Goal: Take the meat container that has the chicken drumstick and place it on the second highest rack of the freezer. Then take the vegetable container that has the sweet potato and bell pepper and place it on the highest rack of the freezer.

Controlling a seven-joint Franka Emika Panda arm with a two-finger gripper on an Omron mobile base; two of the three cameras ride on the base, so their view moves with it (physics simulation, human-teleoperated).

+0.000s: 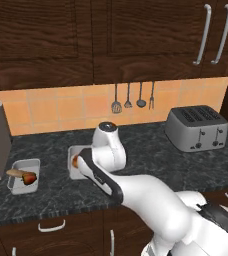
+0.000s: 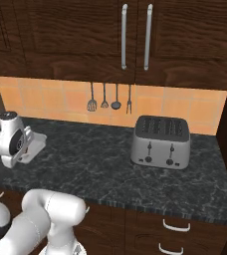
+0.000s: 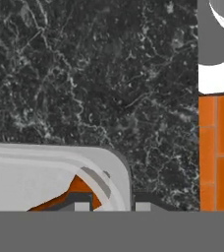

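The pincer (image 3: 114,205) is straddling the meat tray's (image 1: 76,172) rim, narrowed onto it, to lift the tray with the drumstick (image 1: 75,161) off the tabletop (image 1: 151,150).

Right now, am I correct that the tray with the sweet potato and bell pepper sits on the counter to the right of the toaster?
Not quite: the tray with the sweet potato and bell pepper sits on the counter far to the left of the toaster, as the left base view shows.

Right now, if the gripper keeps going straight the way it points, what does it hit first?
The gripper straddles the rim of the meat container, so pushing on likely meets the black counter under it.
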